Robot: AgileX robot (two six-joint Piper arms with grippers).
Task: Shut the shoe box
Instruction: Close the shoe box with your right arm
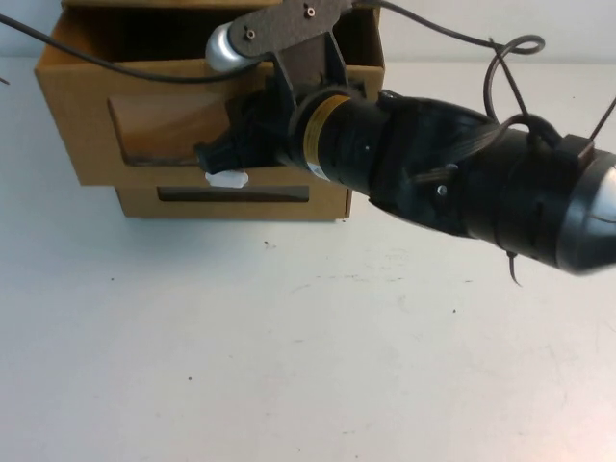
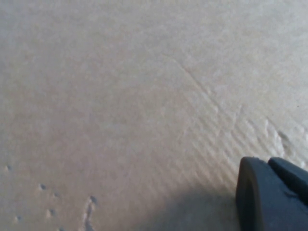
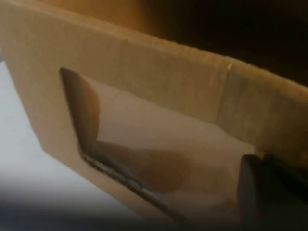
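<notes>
- In the high view, even, soft light fell on the pale bench point(image 1: 318, 346), with only a faint shadow under the shoe box point(image 1: 87, 125).
- The right arm's near housing point(image 1: 577, 221) loomed large and soft-edged, out of focus, with a bright sheen on its rim.
- A silver knob point(image 1: 229, 46) carried a small glare.
- The left wrist view was fairly bright, warm and clear; the left gripper point(image 2: 272, 195) cast a dark shadow beside itself.
- The right wrist view was murky, its upper corner nearly black; the right gripper point(image 3: 272, 192) showed as a dark smear against the window point(image 3: 154, 144).
</notes>
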